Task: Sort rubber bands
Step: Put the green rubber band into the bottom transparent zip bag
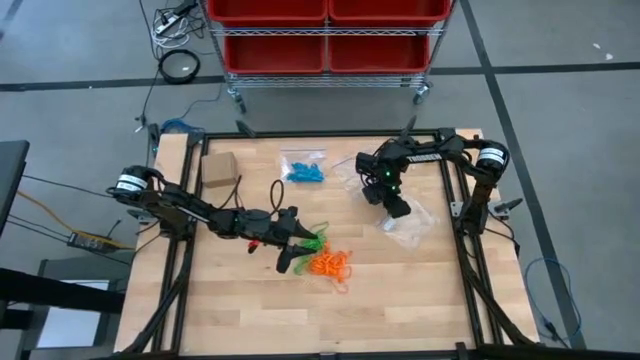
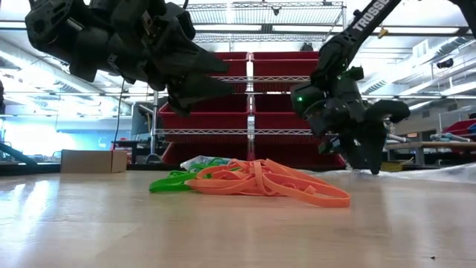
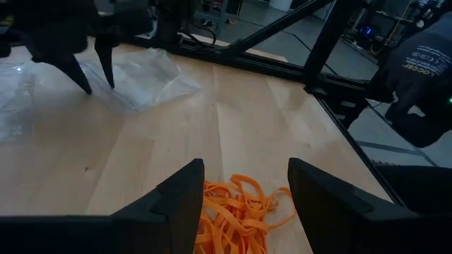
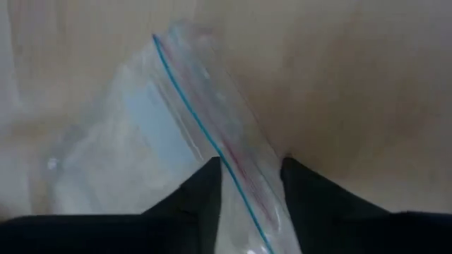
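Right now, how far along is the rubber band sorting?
Looks done: blue bands sit bagged. In hand: the open left gripper hangs over the orange bands; the right gripper straddles an empty zip bag. Left: orange and green bands, loose on the table.

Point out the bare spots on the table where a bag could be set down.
Free: the wide front strip of table below the orange rubber bands, and the patch between them and the clear bag. Crowded: around the left end effector and the blue bands.
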Robot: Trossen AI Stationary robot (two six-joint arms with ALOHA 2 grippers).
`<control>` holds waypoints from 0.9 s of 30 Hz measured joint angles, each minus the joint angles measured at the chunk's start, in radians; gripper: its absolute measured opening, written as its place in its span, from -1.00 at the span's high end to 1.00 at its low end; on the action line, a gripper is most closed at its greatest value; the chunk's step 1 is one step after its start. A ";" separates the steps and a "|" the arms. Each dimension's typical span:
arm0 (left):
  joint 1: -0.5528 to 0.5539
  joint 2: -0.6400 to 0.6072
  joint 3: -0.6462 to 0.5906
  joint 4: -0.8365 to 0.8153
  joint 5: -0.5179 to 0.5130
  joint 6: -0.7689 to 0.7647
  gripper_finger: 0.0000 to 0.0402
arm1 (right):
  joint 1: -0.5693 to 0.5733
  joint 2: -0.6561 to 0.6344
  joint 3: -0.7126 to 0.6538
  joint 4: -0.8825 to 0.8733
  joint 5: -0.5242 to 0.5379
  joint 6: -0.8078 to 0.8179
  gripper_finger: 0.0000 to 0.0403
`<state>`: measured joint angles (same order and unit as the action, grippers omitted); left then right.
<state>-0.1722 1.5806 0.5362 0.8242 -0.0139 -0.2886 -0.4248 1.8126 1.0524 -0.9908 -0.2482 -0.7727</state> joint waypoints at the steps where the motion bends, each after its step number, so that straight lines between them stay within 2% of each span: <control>1: 0.000 0.000 0.000 0.000 0.000 0.000 -0.06 | 0.007 0.000 -0.001 -0.002 0.003 -0.004 0.50; 4: 0.000 0.000 0.000 0.000 0.000 0.000 -0.06 | 0.024 0.000 -0.002 -0.008 0.005 -0.008 0.83; 6: 0.000 0.000 0.000 0.000 0.000 0.000 -0.06 | 0.031 0.000 0.004 -0.039 0.001 -0.009 0.95; 12: 0.002 0.000 0.000 0.023 0.000 0.015 -0.05 | 0.065 -0.022 0.059 -0.111 0.001 0.040 0.99; 23: 0.047 0.000 0.079 0.010 -0.001 0.093 -0.03 | 0.169 -0.179 0.163 -0.112 -0.010 0.145 1.00; 27: 0.061 0.000 0.136 -0.084 -0.002 0.162 -0.03 | 0.206 -0.232 0.190 -0.113 0.010 0.194 1.00</control>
<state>-0.1116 1.5803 0.6723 0.7404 -0.0158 -0.1261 -0.2187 1.5801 1.2423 -1.1035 -0.2387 -0.5786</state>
